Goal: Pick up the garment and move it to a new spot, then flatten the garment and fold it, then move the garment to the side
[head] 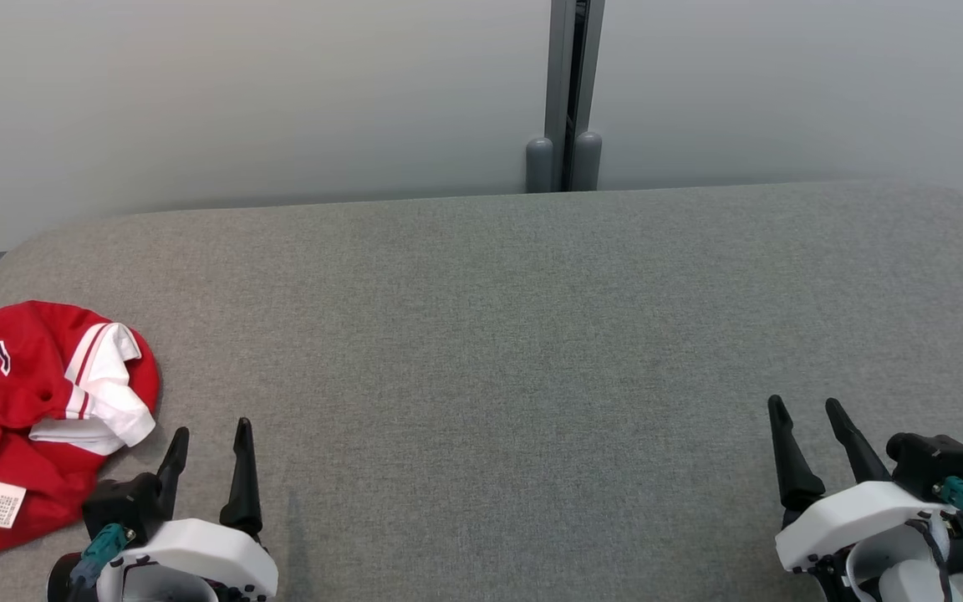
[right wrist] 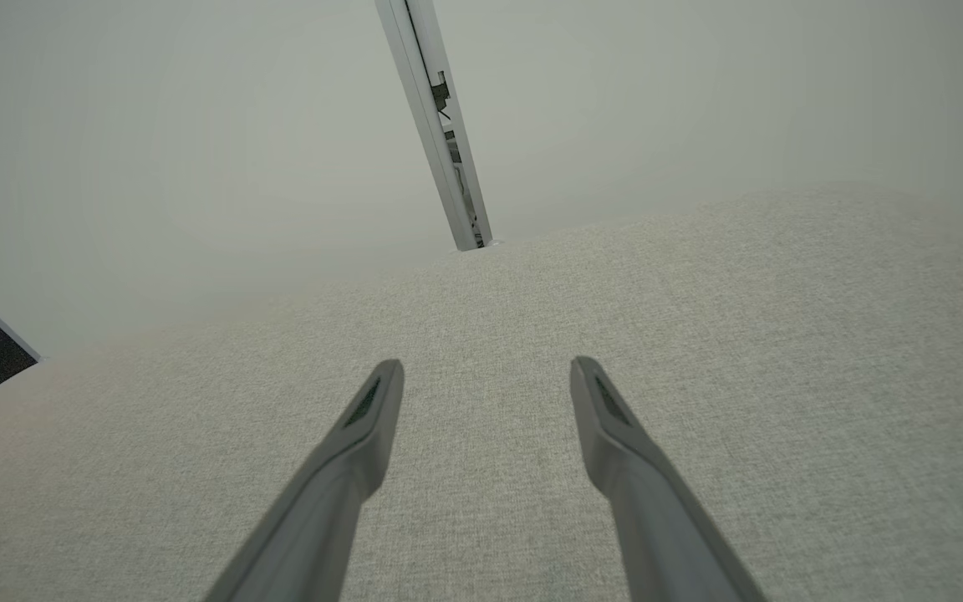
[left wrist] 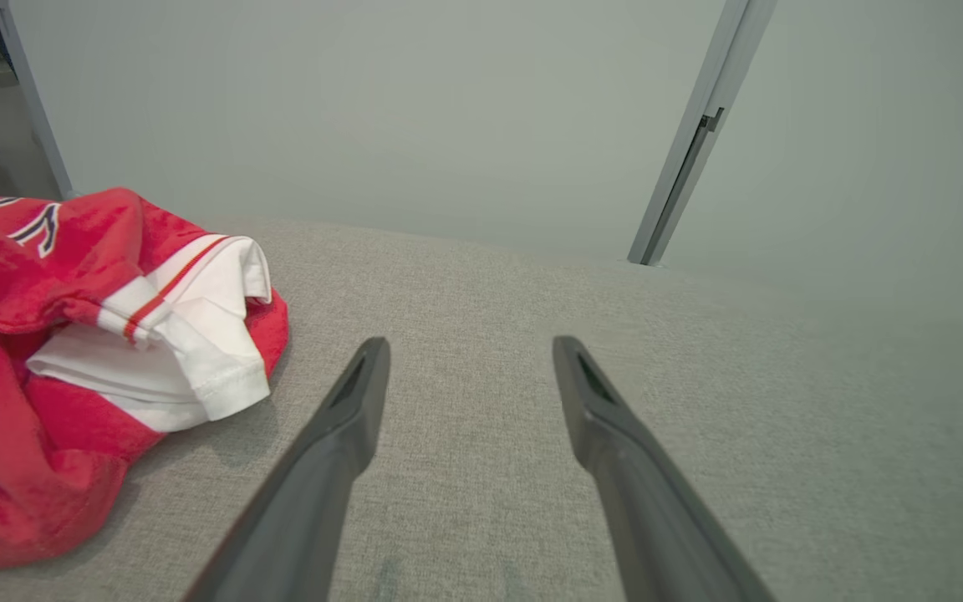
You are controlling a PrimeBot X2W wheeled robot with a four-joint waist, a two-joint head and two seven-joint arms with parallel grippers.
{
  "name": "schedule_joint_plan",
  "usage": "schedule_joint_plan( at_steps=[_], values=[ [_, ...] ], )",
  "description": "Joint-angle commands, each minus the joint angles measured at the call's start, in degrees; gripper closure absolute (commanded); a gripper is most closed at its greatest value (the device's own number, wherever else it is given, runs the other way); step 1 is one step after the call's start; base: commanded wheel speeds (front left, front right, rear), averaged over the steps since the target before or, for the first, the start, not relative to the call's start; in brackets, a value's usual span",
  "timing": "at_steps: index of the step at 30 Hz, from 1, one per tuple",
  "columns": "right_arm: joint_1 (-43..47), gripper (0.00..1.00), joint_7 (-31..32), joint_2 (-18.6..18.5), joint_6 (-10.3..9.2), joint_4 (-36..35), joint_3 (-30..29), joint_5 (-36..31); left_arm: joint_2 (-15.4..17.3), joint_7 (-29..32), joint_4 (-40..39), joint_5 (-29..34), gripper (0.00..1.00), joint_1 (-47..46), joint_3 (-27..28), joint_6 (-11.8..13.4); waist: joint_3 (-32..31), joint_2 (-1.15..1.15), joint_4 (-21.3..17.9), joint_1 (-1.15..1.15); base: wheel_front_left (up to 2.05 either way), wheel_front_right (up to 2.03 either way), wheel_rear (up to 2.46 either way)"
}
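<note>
Wide grey woven-fabric padded surface (head: 481, 334) w/ rounded far corners; near edge cut off. Behind it, pale matte wall panels (head: 239, 100) split by a grey metal post (head: 565, 84). Crumpled red garment (head: 22, 418) w/ white, red-striped sleeve lies bunched at the surface's left end, cut off by the frame edge; its dark lettering is mostly lost in folds. Left gripper (head: 211, 428), long dark tapered fingers on a white body, sits just beside the garment, not touching, fingers apart, empty. Right gripper (head: 802, 403), lower right, well apart from the garment, fingers also spread, empty. Small white label (head: 1, 504) on the garment; print too small to read.
</note>
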Motion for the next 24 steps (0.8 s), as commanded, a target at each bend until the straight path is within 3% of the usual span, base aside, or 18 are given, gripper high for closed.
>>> schedule_joint_plan(
  at_steps=[1, 24],
  values=[
    [-0.8, 0.0, -0.7, -0.5, 0.1, 0.3, 0.2, -1.5, 0.4, -0.5, 0.1, 1.6, 0.0, -1.4, -0.1, 0.2, 0.0, 0.0, 0.0, 0.0, 0.0, 0.0, 0.0],
    [-1.1, 0.0, -3.1, 0.2, 0.11, 1.4, -2.8, -12.0, 0.5, -2.9, 1.0, 10.7, 0.0, -1.4, 0.0, 1.5, 0.1, 0.0, 0.0, 0.0, 0.0, 0.0, 0.0]
  ],
)
